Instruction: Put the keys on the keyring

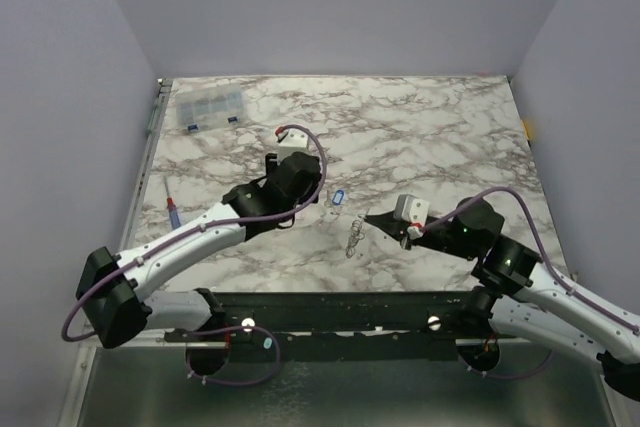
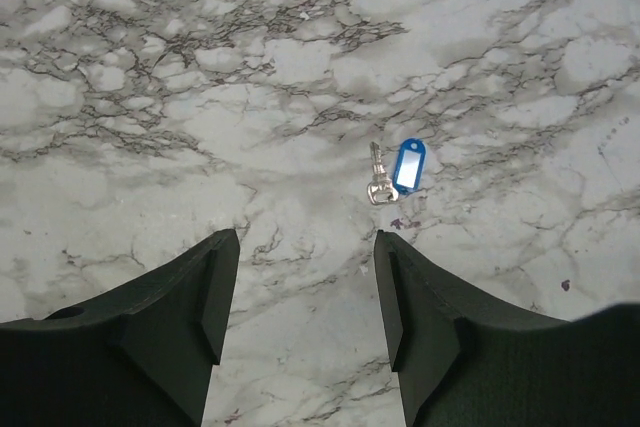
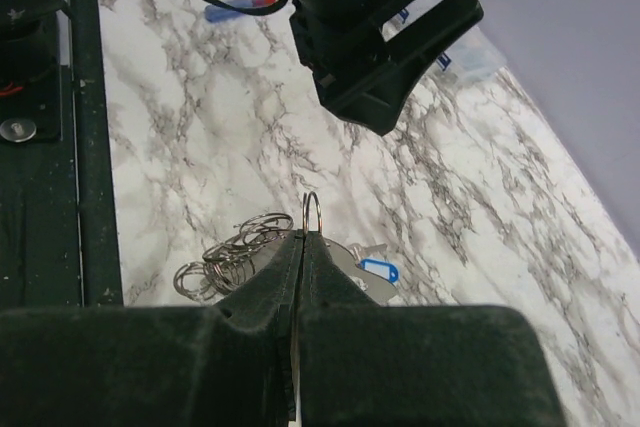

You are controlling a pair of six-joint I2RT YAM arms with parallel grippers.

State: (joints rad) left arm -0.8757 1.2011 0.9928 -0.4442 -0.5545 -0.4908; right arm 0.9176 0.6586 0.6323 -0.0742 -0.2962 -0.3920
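Observation:
My right gripper (image 3: 303, 235) is shut on the keyring (image 3: 312, 209), a thin metal ring that stands edge-on above its fingertips. In the top view this gripper (image 1: 375, 219) hovers at the table's middle. One small silver key (image 2: 377, 182) lies flat beside a blue tag (image 2: 408, 167) with a white label. My left gripper (image 2: 307, 247) is open and holds nothing, a short way back from the key. From above, the left gripper (image 1: 318, 192) sits just left of the tag (image 1: 338, 197). The right wrist view shows the tag (image 3: 378, 269) just past the right fingers.
The keyring's bunch of metal rings (image 3: 225, 257) hangs from the right fingers; from above the bunch (image 1: 352, 242) is in front of the tag. A clear compartment box (image 1: 210, 110) sits far left, and a red-and-blue screwdriver (image 1: 172, 204) lies near the left edge.

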